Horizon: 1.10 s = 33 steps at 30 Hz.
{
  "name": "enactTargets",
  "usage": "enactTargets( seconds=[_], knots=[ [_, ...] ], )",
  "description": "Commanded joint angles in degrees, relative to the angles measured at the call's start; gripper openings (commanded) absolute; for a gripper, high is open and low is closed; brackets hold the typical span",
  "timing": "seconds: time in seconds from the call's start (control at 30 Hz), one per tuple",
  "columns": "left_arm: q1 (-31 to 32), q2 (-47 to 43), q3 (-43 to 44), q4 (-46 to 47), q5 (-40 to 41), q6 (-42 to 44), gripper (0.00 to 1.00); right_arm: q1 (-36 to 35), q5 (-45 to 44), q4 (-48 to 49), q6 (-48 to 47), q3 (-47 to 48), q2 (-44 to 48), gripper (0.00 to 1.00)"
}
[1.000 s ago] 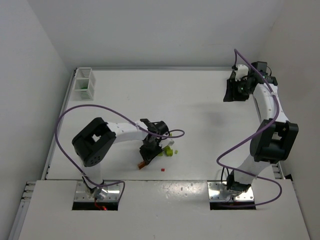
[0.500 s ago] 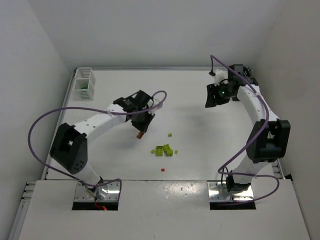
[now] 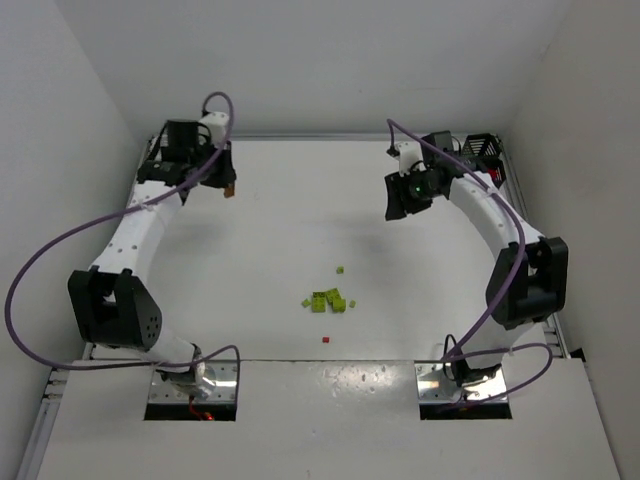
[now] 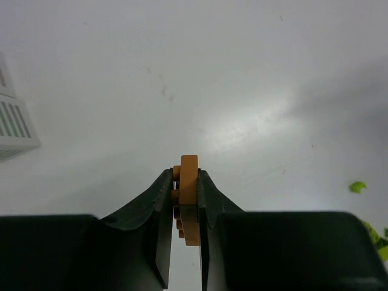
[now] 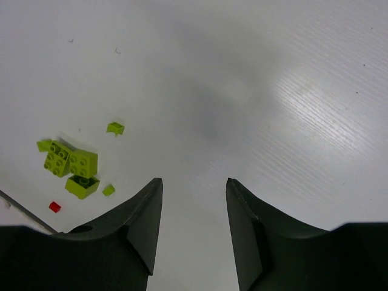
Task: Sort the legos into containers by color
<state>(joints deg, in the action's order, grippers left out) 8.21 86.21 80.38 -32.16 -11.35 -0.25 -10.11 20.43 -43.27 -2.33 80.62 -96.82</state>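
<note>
White table, orange lego in left jaws

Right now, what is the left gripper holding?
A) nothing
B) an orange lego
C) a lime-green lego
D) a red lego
B: the left wrist view shows the left gripper shut on an orange lego, pinched on edge between its two dark fingers.

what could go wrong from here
1. The orange brick sits only at the tips of the left gripper; it could twist or slip out.
2. The white bin lies off to the side in the left wrist view, so a release now would likely miss.
3. The lime bricks are bunched; the open right gripper may scatter them.
</note>
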Motion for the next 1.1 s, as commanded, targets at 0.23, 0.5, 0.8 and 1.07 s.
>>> enactTargets(
  seconds=[0.23,0.5,0.8,1.07],
  knots=[
    [-20.24,10.98,8.74,23.08,-17.11,-12.91,0.00,-2.28,-2.50,2.22,0.83,-2.40,2.42,0.47],
    [-26.22,22.85,18.75,33.39,-14.31,-14.43,0.00,-2.28,-3.02,2.75,0.83,-2.92,2.42,0.47],
    [-28.51,32.77,25.61,39.82,-8.61,-13.02,0.00,-2.81,-3.02,2.75,0.83,-2.92,1.37,0.47],
    [-29.65,38.93,29.74,39.29,-5.26,-12.50,0.00,-2.81,-3.55,2.75,0.83,-2.92,0.75,0.47]
  ],
)
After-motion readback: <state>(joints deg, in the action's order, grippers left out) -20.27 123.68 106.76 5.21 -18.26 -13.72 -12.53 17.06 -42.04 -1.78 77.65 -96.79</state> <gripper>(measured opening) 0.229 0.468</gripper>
